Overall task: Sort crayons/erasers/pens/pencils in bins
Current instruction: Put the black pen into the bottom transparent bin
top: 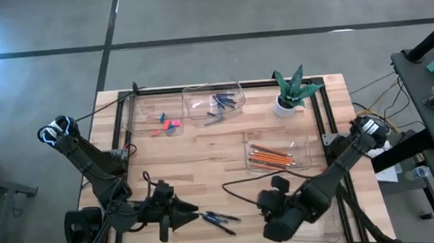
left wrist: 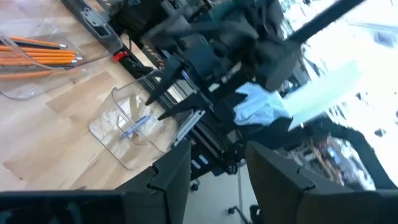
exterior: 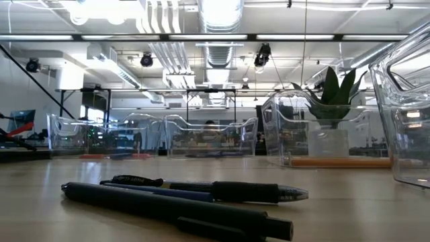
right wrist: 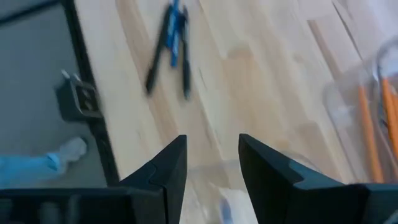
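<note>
Three dark pens [top: 220, 221] lie flat on the wood near the table's near edge; they also show in the low view [exterior: 201, 195] and the right wrist view [right wrist: 168, 46]. My left gripper [top: 195, 213] is open and empty just left of them. My right gripper [top: 267, 206] is open and empty to their right, above a clear bin [left wrist: 124, 134] that holds a bluish pen [left wrist: 134, 127]. Orange pencils [top: 271, 156] lie in a bin at the right. Blue crayons [top: 222, 102] and pink erasers [top: 170, 125] lie in two far bins.
A potted plant [top: 290, 93] stands at the far right, behind the pencil bin. A black cable [top: 240, 183] runs across the wood toward my right arm. A dark metal frame [top: 125, 128] borders the table. Bare wood lies in the middle.
</note>
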Robot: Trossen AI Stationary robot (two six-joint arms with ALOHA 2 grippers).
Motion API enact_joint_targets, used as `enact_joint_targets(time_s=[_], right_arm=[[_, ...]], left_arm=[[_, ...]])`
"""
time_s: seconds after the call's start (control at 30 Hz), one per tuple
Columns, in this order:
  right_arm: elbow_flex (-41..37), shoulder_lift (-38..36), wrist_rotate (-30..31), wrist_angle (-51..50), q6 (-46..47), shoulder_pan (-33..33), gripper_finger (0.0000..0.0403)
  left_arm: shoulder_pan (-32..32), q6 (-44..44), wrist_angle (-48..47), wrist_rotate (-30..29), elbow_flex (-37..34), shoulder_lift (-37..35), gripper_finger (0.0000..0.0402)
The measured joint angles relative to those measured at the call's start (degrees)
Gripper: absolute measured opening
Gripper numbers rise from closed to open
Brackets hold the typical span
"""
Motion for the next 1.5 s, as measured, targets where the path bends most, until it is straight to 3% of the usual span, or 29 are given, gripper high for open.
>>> enact_joint_targets(time_s=[0.37,0.7,0.87,1.0,1.3,1.5], right_arm=[[0.0,3.1,0.2,17.9,-7.4,-5.0,0.0136],[1.0,9.4,-0.6,20.5,-5.4,-8.3,0.0137],[5.5,14.9,-3.4,21.0,-6.0,-9.1,0.0137],[11.1,20.4,-4.4,18.2,-7.4,-9.8,0.0137],[26.0,31.4,-7.8,1.9,-7.6,-10.9,0.0137],[30.4,35.0,-8.7,-3.2,-7.6,-11.3,0.0137]], left_arm=[[-0.1,2.8,0.1,2.9,0.0,0.0,0.0141],[-0.1,3.0,0.1,6.9,0.0,0.0,0.0141],[0.0,3.0,0.0,9.5,0.0,0.0,0.0141],[0.0,3.0,0.1,10.7,0.0,0.0,0.0141],[-0.4,4.2,0.1,13.2,0.0,0.0,0.0141],[-0.6,4.3,0.1,13.3,0.0,0.0,0.0141]])
